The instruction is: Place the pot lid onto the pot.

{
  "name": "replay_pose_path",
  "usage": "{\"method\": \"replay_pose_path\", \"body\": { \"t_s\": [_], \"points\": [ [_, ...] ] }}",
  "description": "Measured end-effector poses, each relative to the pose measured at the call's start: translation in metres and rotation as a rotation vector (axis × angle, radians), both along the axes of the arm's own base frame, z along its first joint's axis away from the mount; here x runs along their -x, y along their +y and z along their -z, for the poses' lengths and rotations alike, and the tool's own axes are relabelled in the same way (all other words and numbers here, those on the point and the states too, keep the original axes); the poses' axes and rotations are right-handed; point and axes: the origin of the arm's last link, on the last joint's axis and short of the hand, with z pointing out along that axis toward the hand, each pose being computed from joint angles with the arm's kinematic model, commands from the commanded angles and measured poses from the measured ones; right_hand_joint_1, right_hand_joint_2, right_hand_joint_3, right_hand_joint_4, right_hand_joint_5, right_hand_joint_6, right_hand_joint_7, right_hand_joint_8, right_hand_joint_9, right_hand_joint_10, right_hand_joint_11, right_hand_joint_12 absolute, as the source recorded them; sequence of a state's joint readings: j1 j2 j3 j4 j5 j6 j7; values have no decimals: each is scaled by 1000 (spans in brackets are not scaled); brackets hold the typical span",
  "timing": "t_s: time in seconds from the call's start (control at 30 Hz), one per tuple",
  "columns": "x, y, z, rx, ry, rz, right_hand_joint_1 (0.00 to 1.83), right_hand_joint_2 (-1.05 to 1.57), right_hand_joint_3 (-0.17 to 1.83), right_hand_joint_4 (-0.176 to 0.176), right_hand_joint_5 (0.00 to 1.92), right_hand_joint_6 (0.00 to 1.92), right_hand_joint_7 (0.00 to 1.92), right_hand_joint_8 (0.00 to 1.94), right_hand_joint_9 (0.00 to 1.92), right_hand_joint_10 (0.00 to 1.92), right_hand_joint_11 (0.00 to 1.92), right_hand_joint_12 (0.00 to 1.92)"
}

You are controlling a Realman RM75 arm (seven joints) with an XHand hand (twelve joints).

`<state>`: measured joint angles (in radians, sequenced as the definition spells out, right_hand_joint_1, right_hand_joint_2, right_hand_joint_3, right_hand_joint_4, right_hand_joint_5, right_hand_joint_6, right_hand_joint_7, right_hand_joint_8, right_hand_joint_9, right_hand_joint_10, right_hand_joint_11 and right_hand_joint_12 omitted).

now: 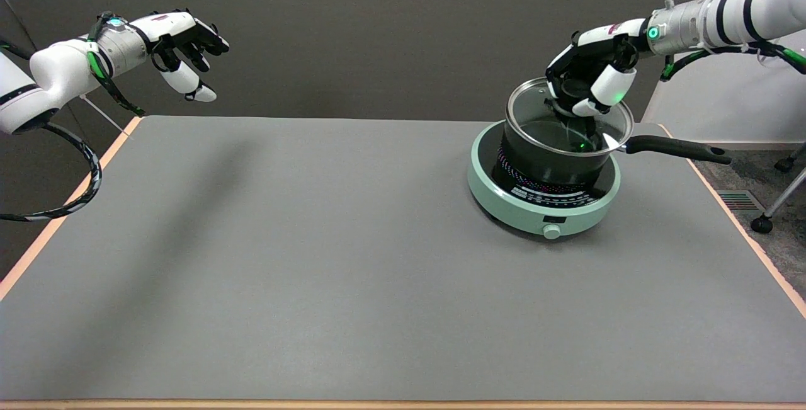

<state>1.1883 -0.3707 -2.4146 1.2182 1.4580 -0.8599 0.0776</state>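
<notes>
Your surface is a grey mat stretching well away from the hand toward the near side and your left; the work is all in the far right corner. Directly under the hand sits the burner, a round pale-green hob with a knob on its near edge, and on it stands the pot, black, its long handle running out to the side below the wrist. Your hand holds the lid by its black knob, fingers wrapped down around it from above. The lid, glass with a metal rim, is right beneath the hand and over the pot's mouth, but it looks tilted, with the far-left edge raised, so I judge it not yet seated all round; whether the near rim already touches the pot I cannot tell. So the carrying looks done, and what is left for you is to level the lid, lower it until the rim sits flush, then let go and lift clear. As for writing: the burner's glass top carries a ring of small white marks and coloured dots near its front, too small to read, and no brand shows anywhere.
</notes>
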Motion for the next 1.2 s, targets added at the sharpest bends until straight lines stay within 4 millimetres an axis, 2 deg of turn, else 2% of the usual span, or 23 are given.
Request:
{"method": "replay_pose_path", "body": {
  "t_s": [0.43,1.2],
  "points": [
    [-9,-7,4,-9,5,-1,1331,814,997,176,522,1416,747,1770,714,1921,533,1860],
    [-6,-19,3,3,-1,46,1330,817,994,176,521,1418,744,1772,708,1921,525,1863]
  ]
}}
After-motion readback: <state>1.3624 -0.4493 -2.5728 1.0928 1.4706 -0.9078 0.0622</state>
